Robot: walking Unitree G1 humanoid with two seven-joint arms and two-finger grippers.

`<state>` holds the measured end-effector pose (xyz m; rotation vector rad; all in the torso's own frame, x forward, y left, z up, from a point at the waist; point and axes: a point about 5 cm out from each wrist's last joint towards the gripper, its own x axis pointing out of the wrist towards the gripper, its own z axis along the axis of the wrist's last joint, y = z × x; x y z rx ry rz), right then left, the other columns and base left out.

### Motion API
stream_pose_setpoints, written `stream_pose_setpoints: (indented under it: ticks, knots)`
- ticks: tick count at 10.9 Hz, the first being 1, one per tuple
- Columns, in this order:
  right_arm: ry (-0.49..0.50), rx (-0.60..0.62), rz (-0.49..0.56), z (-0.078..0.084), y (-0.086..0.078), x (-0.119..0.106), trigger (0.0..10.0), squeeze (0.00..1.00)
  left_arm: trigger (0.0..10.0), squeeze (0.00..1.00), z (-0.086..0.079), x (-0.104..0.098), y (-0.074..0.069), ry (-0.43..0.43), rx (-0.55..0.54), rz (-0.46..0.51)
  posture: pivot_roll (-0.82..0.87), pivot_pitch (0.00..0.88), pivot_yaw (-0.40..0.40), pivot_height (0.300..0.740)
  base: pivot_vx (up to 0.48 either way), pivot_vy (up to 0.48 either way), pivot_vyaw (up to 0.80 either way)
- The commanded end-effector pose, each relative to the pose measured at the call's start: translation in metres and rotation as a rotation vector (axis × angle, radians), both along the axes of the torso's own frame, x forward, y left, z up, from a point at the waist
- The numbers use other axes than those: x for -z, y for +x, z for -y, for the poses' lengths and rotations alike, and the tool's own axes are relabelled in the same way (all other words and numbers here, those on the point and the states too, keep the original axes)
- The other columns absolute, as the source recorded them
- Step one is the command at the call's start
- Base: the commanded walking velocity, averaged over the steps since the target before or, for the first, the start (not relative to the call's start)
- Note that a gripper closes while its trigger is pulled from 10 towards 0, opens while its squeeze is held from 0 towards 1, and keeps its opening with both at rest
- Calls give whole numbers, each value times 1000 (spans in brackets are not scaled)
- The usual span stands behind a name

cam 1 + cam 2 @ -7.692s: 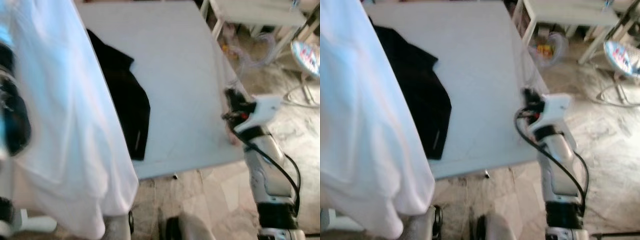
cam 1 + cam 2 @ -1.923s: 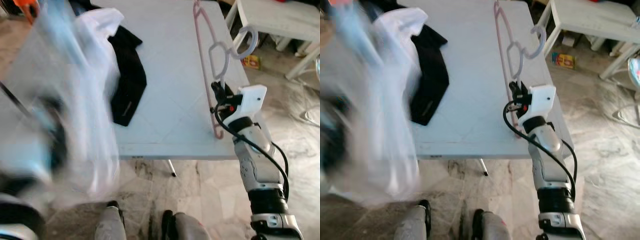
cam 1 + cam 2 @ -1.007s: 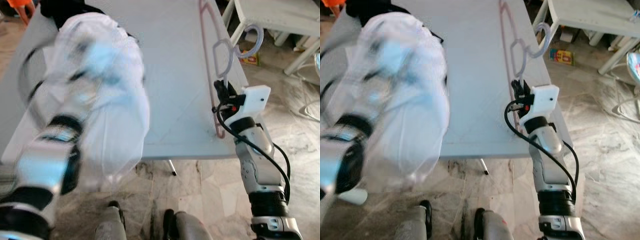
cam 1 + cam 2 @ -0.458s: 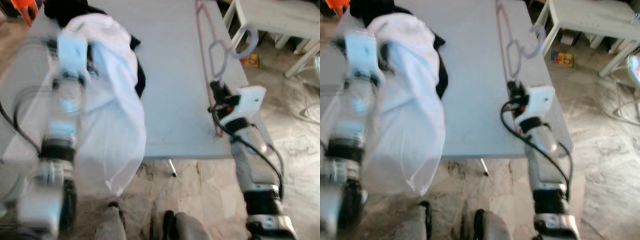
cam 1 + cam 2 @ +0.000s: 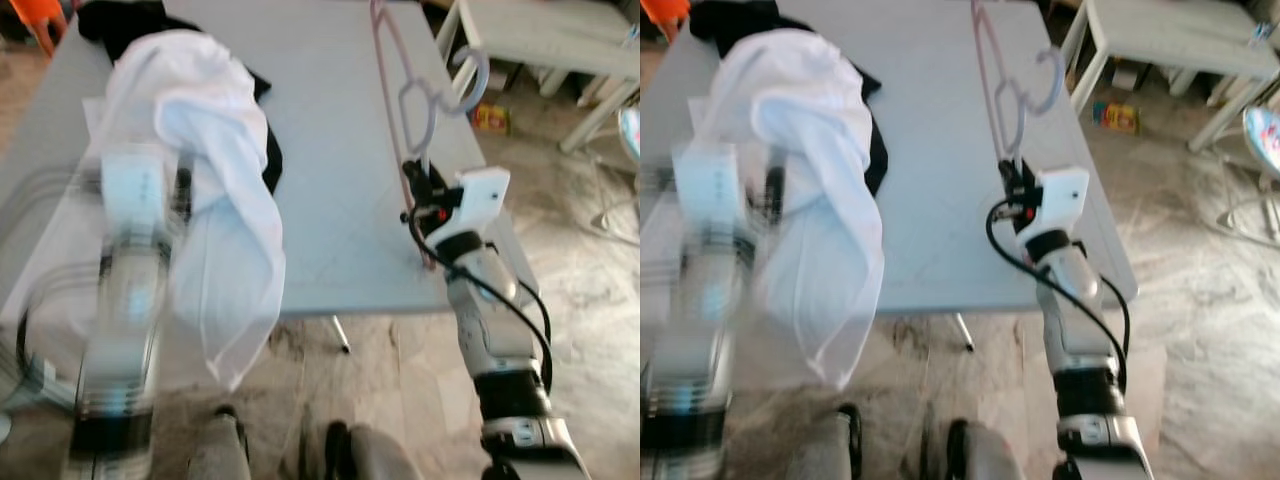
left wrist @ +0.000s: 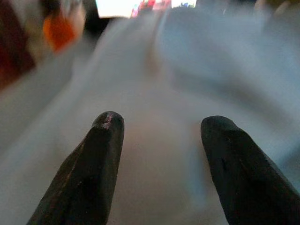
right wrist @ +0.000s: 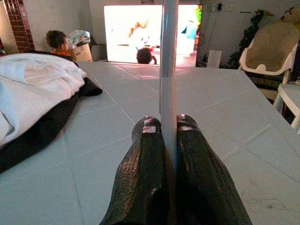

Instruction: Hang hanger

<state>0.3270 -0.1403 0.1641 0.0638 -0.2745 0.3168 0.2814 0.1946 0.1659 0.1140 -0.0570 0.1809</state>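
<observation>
right end effector (image 7: pixel 168 129) clamping pink hanger (image 5: pixel 392 60), white garment (image 5: pixel 205 150) on table (image 5: pixel 330 130)

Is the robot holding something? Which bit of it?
Yes. The right pincer is shut on the pink hanger, pinching its thin bar. The left pincer is open over the white cloth.

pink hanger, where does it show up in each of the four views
Left eye view: the pink hanger stands up right of centre, over the grey table, held by the right gripper.
Right eye view: hanger just right of centre, above the same gripper.
Right wrist view: a pale bar clamped between the black fingers.
Left wrist view: not in it.
Shared landmark: the white garment lying over the black one.
</observation>
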Motion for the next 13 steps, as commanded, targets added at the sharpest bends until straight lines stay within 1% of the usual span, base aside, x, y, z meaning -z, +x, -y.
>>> stream_pose_setpoints:
  ticks: [1, 2, 3, 4, 5, 6, 7, 8, 9, 10, 11, 12, 13]
  knots:
    - [-3, -15, -179, -4, -6, 42, 10000, 0, 10000, 1000, -7, 1, -11, -9, -37, -9, 130, 189, -13, 740, 0, 0, 0]
    - [-2, -16, -182, -4, -6, 44, 10000, 0, 10000, 1000, -10, 5, -25, 87, 4, 5, 132, 190, -11, 740, 0, 0, 0]
    - [-2, -20, -190, -7, -6, 47, 10000, 0, 10000, 1000, -16, 17, -45, 101, 17, -44, 149, 191, 0, 740, 0, 0, 0]
    - [-1, -25, -194, -10, -6, 49, 10000, 0, 10000, 1000, -17, 17, -52, 115, 37, -34, 157, 186, 7, 740, 0, 0, 0]
    - [1, -32, -195, -14, -6, 51, 10000, 0, 10000, 1000, -11, 18, -61, 162, 99, -17, 159, 177, 13, 740, 0, 0, 0]
    - [0, -36, -193, -15, -6, 51, 10000, 0, 10000, 1000, -10, 24, -66, 170, 117, -40, 160, 175, 16, 740, 0, 0, 0]
    - [-3, -39, -191, -16, -6, 52, 10000, 0, 10000, 1000, -11, 41, -78, 124, 156, -99, 160, 171, 19, 740, 0, 0, 0]
    - [-5, -37, -190, -14, -6, 52, 10000, 0, 10000, 1000, -11, 48, -80, 36, 185, -120, 159, 168, 18, 740, 0, 0, 0]
    - [-8, -35, -189, -14, -6, 52, 10000, 0, 10000, 1000, -14, 52, -78, -28, 164, -133, 159, 165, 15, 740, 0, 0, 0]
    - [-9, -36, -187, -14, -5, 52, 10000, 0, 10000, 510, -17, 55, -74, -26, 151, -136, 157, 169, 10, 740, 0, 0, 0]
    - [-11, -36, -185, -13, -5, 51, 10000, 0, 0, 0, -19, 59, -70, -40, 152, -143, 154, 178, -6, 740, 0, 0, 0]
    - [-13, -33, -183, -12, -4, 50, 10000, 0, 0, 0, -20, 70, -67, -107, 159, -185, 151, 177, -14, 740, 0, 0, 0]
    - [-15, -25, -180, -9, -3, 49, 10000, 0, 0, 0, -20, 79, -67, -172, 166, -238, 143, 179, -17, 740, 0, 0, 0]
